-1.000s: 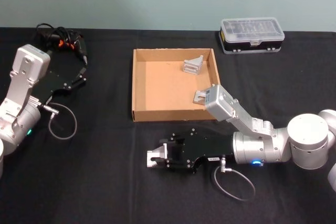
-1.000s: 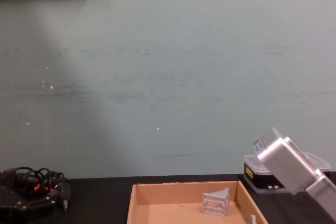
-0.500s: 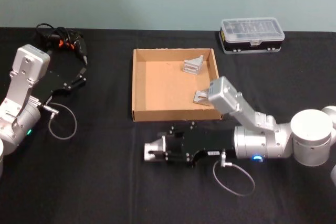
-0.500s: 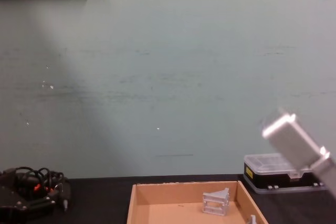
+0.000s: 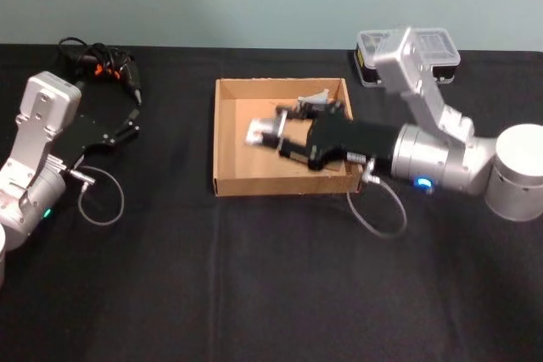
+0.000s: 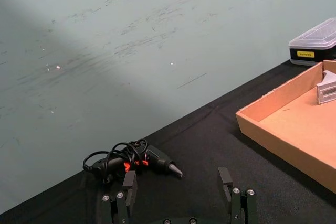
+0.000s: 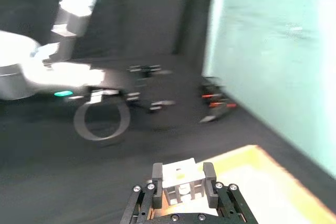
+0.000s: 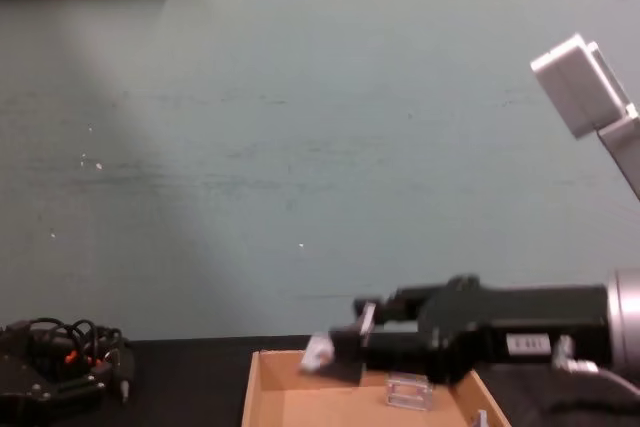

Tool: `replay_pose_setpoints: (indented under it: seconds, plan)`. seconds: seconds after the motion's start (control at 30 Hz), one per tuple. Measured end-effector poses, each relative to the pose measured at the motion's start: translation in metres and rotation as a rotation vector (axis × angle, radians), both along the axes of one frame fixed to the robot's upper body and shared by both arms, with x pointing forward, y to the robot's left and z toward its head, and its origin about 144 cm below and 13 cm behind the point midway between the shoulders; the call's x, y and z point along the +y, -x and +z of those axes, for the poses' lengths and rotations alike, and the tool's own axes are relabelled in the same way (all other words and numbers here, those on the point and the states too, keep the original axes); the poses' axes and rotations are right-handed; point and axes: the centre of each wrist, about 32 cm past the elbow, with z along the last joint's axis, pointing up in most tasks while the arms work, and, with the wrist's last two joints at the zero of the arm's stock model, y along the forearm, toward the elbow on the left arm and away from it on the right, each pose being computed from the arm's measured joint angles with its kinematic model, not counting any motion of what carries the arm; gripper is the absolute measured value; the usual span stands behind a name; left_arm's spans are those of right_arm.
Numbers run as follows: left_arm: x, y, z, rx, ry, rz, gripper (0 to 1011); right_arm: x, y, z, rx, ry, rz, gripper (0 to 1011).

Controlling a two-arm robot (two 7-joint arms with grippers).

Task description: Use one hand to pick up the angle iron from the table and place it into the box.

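My right gripper (image 5: 268, 135) hangs over the tan cardboard box (image 5: 217, 137), shut on a silver angle iron (image 5: 259, 132). The right wrist view has the angle iron (image 7: 180, 178) clamped between the two black fingers (image 7: 157, 174), with a corner of the box (image 7: 252, 171) below. In the chest view the right gripper (image 8: 345, 345) reaches in from the right above the box (image 8: 290, 369), the angle iron (image 8: 318, 351) at its tip. Another angle iron (image 5: 317, 96) lies at the box's far right corner. My left gripper (image 6: 177, 186) is parked open at the far left of the table (image 5: 254, 277).
A black case with a clear lid (image 5: 424, 44) stands behind the box at the right, partly behind my right arm. A black corded tool (image 5: 106, 69) lies at the back left, near the left arm. A loose cable loop (image 5: 377, 214) hangs from the right wrist.
My right gripper has risen from the table in front of the box and swung back over the box, carrying the angle iron. The left arm has not moved.
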Motion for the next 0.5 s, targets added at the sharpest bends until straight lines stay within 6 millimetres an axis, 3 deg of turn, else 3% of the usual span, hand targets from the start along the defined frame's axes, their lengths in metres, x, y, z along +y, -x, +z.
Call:
replay_pose_setpoints:
  seconds: [0.2,0.5]
  plan:
    - [0.000,0.000,0.000,0.000,0.000,0.000,1000,0.002,-0.018,0.001,-0.053,0.011,-0.174,452]
    - [0.000,0.000,0.000,0.000,0.000,0.000,1000,0.016,-0.040,-0.013,-0.055,0.042,-0.227,452]
